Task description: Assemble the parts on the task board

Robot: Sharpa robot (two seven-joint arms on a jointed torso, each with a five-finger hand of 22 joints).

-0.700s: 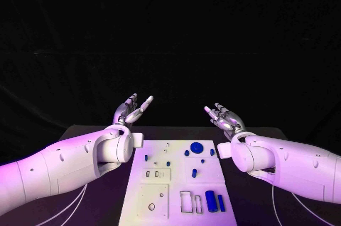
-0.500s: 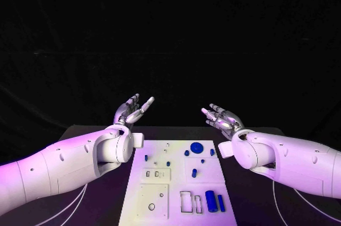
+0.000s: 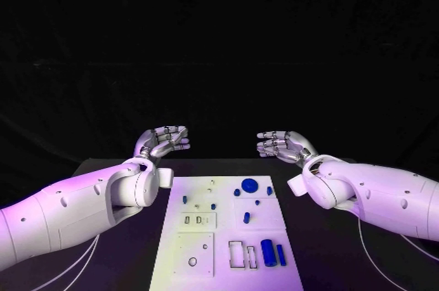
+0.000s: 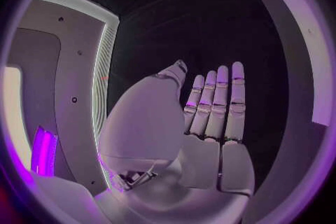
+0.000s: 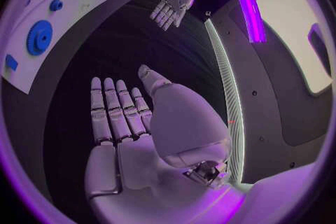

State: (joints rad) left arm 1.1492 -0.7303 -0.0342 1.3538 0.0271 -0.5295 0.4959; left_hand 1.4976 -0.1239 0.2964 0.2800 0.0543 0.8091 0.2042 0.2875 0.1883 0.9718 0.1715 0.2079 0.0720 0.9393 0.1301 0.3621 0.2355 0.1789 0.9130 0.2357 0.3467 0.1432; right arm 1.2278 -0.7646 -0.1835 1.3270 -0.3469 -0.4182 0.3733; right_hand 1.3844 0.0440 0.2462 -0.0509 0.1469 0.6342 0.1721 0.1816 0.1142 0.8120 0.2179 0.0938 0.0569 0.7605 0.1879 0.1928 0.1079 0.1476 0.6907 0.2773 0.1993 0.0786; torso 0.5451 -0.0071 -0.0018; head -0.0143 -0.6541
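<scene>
Both our left robot hand (image 3: 163,141) and right robot hand (image 3: 283,143) have turned palms-inward, empty with fingers loosely apart, beyond the flat white task board (image 3: 224,240), small blue parts (image 3: 248,186) untouched, so assembly hasn't begun.

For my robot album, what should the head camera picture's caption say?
Both empty hands, left hand and right hand, hover beyond the task board with its blue parts.
</scene>
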